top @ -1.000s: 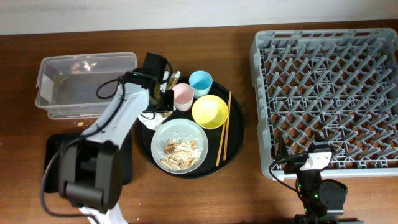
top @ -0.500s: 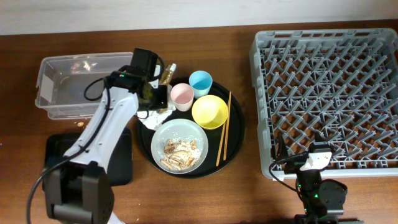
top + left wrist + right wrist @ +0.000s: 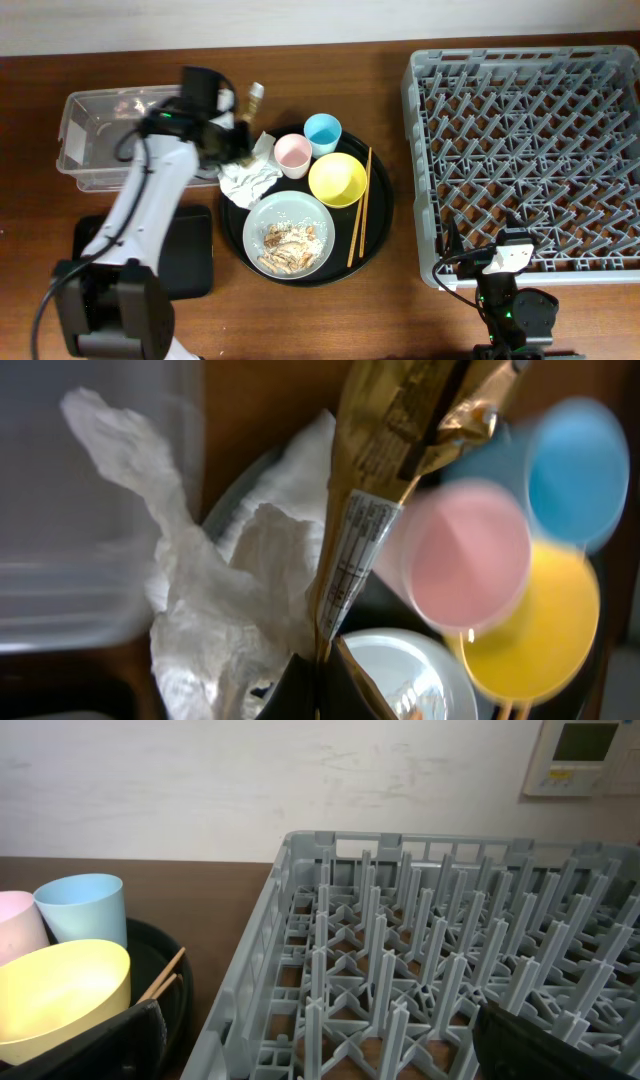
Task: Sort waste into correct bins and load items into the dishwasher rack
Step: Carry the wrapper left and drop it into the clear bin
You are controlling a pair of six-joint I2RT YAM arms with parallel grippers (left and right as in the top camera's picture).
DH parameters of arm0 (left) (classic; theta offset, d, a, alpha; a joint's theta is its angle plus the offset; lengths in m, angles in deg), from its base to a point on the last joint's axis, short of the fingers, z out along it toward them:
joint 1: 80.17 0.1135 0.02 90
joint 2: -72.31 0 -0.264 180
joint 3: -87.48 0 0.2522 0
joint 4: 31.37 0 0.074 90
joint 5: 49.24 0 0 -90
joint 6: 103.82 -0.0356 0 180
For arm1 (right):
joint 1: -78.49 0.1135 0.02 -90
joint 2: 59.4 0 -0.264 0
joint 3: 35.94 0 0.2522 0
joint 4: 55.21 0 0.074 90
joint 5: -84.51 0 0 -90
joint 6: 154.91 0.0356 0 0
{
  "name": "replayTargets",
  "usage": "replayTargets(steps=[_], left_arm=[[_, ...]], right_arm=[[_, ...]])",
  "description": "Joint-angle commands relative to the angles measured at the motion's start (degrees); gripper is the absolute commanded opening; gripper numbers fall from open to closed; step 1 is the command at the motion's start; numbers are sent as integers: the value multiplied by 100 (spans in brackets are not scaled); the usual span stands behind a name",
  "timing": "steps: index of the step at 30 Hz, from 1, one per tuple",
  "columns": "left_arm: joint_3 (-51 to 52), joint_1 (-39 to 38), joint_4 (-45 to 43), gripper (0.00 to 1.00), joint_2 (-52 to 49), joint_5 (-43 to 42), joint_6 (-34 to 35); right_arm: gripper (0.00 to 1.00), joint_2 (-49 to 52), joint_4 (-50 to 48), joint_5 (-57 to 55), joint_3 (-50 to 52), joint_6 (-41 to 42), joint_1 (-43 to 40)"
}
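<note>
My left gripper (image 3: 238, 124) is shut on a gold foil wrapper (image 3: 256, 93) (image 3: 390, 450) and holds it over the gap between the clear box (image 3: 100, 150) and the round black tray (image 3: 375, 235). The crumpled white napkin (image 3: 250, 176) (image 3: 225, 610) lies just below it on the tray's left rim. On that tray are a pink cup (image 3: 293, 152), a blue cup (image 3: 322, 131), a yellow bowl (image 3: 336, 179), chopsticks (image 3: 360, 205) and a grey plate (image 3: 305, 212) with food scraps (image 3: 285, 246). My right gripper (image 3: 330, 1060) stands open at the rack's (image 3: 530, 150) near left corner.
A shallow black rectangular tray (image 3: 188, 250) lies at the front left, partly under my left arm. The clear box is empty. Crumbs dot the table beside the box (image 3: 130, 200).
My left arm has swung up and left from the round tray toward the clear box, carrying the wrapper. The napkin it covered now shows. The right arm has not moved.
</note>
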Motion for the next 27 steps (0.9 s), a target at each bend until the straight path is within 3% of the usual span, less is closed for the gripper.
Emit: replayTargets(steps=[1,12,21,22,23,27], left_arm=[[-435,682,-210,1,343,-299,361],[-439,1888,-713,1,341,-254,581],[-439,2100,-651,2,-302,92,1703],[-439,2103,-584,29,-352,92,1923],[-439,2100,-557,40,-358,92,1991],[-439,2103,-562,43,-354,13,1991]], right_arm=[[99,-42,11,-26,42,-35,-37],[99,-42,11,-24,42,-35,-37],[99,-42,11,-24,42,-35,-37],[99,-42,11,-26,42,-35,-37],[99,-42,11,-24,42,-35,-37],[99,-42,11,-26,42,-35,-37]])
